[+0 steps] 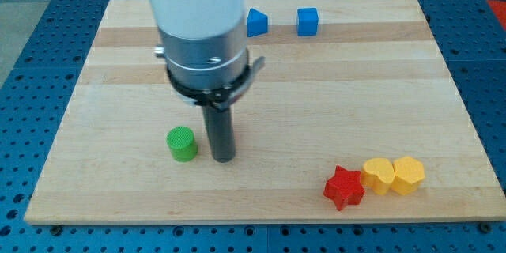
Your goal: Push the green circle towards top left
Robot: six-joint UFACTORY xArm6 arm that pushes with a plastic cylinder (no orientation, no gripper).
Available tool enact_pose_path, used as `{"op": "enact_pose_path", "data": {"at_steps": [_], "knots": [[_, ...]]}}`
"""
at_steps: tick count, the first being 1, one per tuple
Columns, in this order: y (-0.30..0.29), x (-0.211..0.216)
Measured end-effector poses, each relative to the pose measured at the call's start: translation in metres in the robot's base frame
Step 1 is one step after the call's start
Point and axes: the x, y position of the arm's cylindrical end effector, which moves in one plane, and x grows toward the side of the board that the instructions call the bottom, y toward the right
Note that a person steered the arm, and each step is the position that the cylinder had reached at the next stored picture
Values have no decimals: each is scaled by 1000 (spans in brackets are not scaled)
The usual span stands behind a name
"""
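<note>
Nearest the view's bottom, the wooden table (pixel 261 198) ends in a pale front edge, and beyond its sides lies a blue perforated base (pixel 24 39) dotted with regular holes. The table is made of light planks laid side by side, their seams running left to right, the grain slightly darker in some strips.

Toward the near right sit three blocks in a row: a red star (pixel 344 186), a yellow heart-like block (pixel 378 175) touching it, and a yellow hexagon (pixel 409 174) touching that one on its right.

Toward the near left stands the green circle (pixel 182 143), a short ribbed cylinder, upright, well apart from the red and yellow group. Just beside it on its right is my tip (pixel 224 158), the lower end of the dark rod, resting at the table with a narrow gap between it and the green circle; whether they touch cannot be told for certain. A sliver of something reddish shows just behind the rod, too hidden to name.

Above the rod rise a dark clamp ring and the arm's grey and white housing (pixel 198 16), which cover the middle far part of the table.

At the far edge, two blue blocks sit near each other: a triangle, just right of the arm, and a blue cube (pixel 307 20) to its right.

There is no pincer on this arm, so no state can be given. No writing or brand is legible anywhere.
</note>
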Motion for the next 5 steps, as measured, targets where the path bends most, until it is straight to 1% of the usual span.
{"op": "enact_pose_path", "data": {"at_steps": [3, 5], "knots": [[-107, -1], [-109, -29]]}}
